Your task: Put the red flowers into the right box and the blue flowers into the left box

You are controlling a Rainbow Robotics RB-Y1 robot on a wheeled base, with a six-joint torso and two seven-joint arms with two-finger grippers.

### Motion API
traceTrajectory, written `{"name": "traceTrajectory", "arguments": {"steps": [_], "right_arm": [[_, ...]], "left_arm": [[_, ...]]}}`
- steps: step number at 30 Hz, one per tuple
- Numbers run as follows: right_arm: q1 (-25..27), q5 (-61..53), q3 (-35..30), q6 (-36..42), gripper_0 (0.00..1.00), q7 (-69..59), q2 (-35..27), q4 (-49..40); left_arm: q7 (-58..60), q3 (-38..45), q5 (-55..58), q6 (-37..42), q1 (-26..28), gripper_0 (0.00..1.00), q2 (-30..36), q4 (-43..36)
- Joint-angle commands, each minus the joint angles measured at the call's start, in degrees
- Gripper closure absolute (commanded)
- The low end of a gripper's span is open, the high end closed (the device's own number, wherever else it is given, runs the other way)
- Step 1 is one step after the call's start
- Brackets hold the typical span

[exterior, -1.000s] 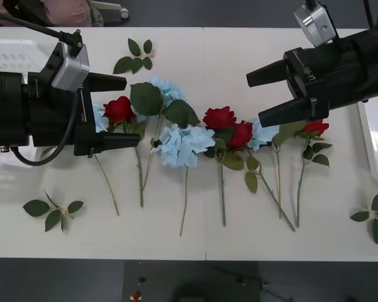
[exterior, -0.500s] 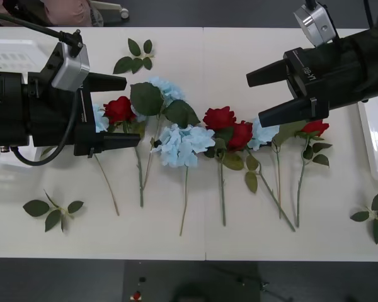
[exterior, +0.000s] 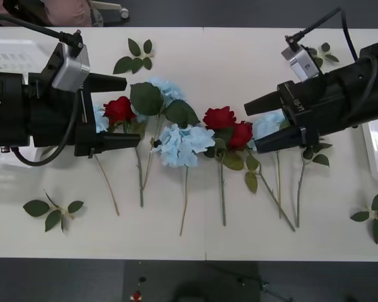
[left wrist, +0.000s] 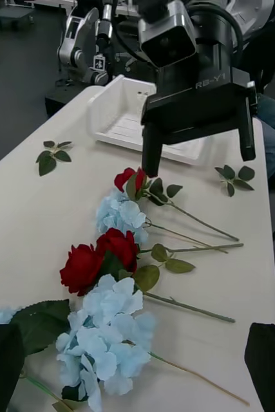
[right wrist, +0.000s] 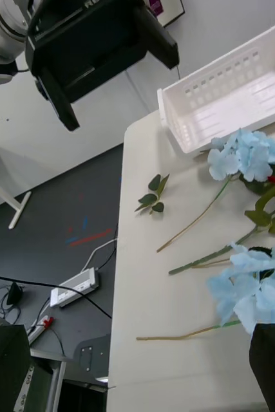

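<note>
**Right gripper poised over the rightmost flowers, left gripper by the first rose**

The front view lays out the whole row of flowers on the table point(exterior: 239, 56): blue flowers point(exterior: 184, 143) and red flowers point(exterior: 219, 117) lie side by side with stems pointing toward the robot. The left wrist view adds what the front view cuts off, more of the right box point(left wrist: 121, 119), white and standing beyond the far end of the row, past the right gripper point(left wrist: 198, 138). The right wrist view does the same for the left box point(right wrist: 234, 96), a white slotted bin at the table edge behind the blue flower heads, with the left gripper point(right wrist: 108, 64) hanging above it (dark and blocky from this side).

The right arm reaches in from the right side of the table, its gripper point(exterior: 255, 124) pointing along the row. Its fingers are spread wide, one on each side of the pale blue head next to the red roses; whether they touch it cannot be told. In the left wrist view a red rose point(left wrist: 129, 179) lies just below that gripper.

The left arm comes in from the left, level over the table. Its gripper point(exterior: 116, 110) is likewise spread apart, with nothing held, its fingers on either side of the leftmost red rose point(exterior: 118, 109).

Loose leaf sprigs point(exterior: 53, 211) lie apart from the row.
</note>
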Motion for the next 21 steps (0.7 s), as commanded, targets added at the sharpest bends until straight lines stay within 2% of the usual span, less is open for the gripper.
{"name": "traceTrajectory", "arguments": {"steps": [1,3,5,7,9,11,13,17,21], "right_arm": [[-2.32,2.27,-1.29,3.97,0.00,-8.94,-3.20,-0.15],[-3.03,4.91,-2.08,7.05,0.00,-21.42,-4.26,-0.15],[-3.20,10.53,-5.51,12.24,0.00,-41.55,-4.87,-0.06],[-3.20,15.72,-9.02,16.72,0.00,-56.14,-4.70,0.11],[-3.38,21.78,-12.54,21.38,0.00,-70.56,-3.47,-0.15],[-3.38,31.80,-16.93,27.35,0.00,-86.46,-0.57,-1.47],[-3.29,39.89,-19.22,31.22,0.00,-94.29,2.07,-2.35],[-3.12,55.45,-20.27,35.09,0.00,-102.46,6.11,-2.53],[-1.01,66.08,-19.48,32.80,0.00,-104.74,8.13,-1.91]], "left_arm": [[4.87,-0.09,3.12,-2.47,1.18,0.00,-0.19,1.35],[8.13,-0.09,9.45,-3.61,1.53,0.00,1.92,4.33],[13.22,0.35,24.04,-1.32,1.18,0.00,6.31,10.84],[16.74,0.35,29.84,2.37,0.83,0.00,9.21,15.67],[20.96,0.35,30.19,6.32,0.74,0.00,11.14,19.71],[29.22,0.17,26.15,10.45,1.18,0.00,11.85,23.49],[34.67,0.17,20.43,12.21,1.26,0.00,11.76,25.52],[46.62,0.00,4.88,13.09,1.00,0.00,11.14,26.48],[57.87,-2.90,-8.75,13.71,-1.20,0.00,7.98,26.66]]}}
